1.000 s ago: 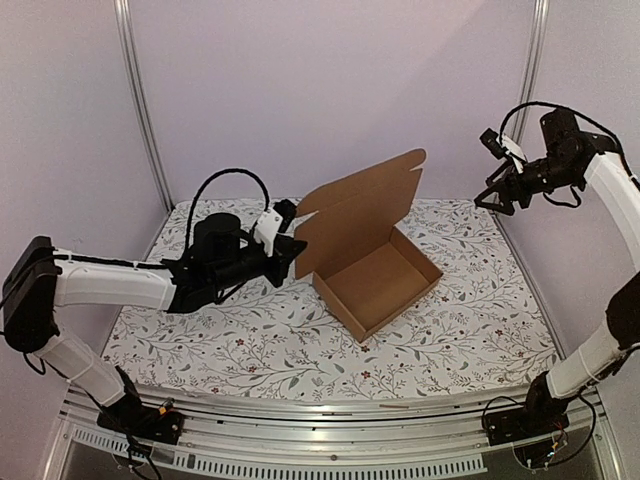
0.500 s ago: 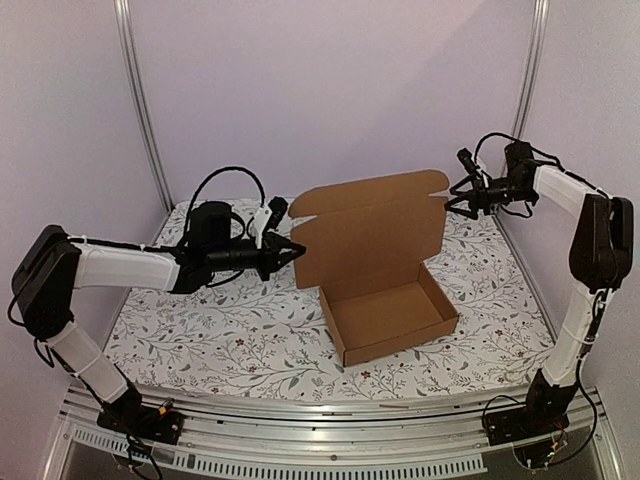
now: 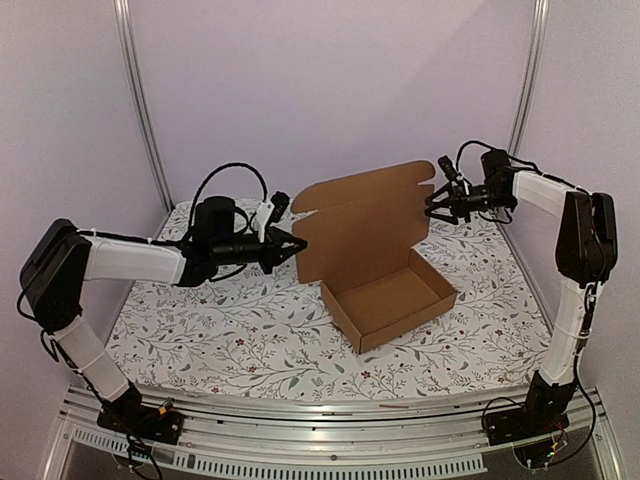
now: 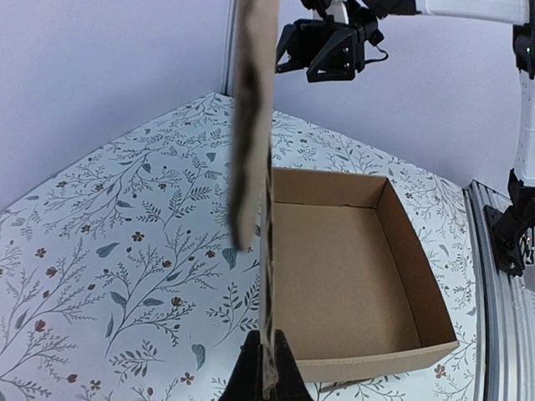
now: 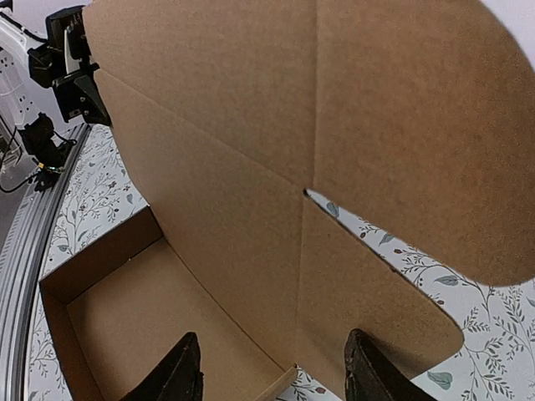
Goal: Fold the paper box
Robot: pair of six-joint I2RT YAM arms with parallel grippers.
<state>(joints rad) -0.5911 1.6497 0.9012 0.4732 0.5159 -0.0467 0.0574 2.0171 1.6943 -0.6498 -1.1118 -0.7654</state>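
The paper box (image 3: 390,300) is a brown cardboard mailer standing mid-table, its tray open and its lid (image 3: 365,222) raised upright. My left gripper (image 3: 295,243) is shut on the lid's left edge; in the left wrist view the fingertips (image 4: 266,338) pinch that edge, seen end-on above the tray (image 4: 343,276). My right gripper (image 3: 432,205) hovers at the lid's right end, open. In the right wrist view its fingers (image 5: 273,337) straddle the crease between lid panel (image 5: 217,134) and side flap (image 5: 368,284) without pinching.
A floral cloth (image 3: 230,320) covers the table. An aluminium rail (image 3: 320,415) runs along the near edge. Two metal posts (image 3: 140,100) stand at the back corners against the lilac walls. The right arm's elbow (image 3: 590,240) is near the right wall.
The right gripper swung down and left from high at the right wall to the lid's right end, its jaws narrowing. The box turned a little while the left gripper kept its hold.
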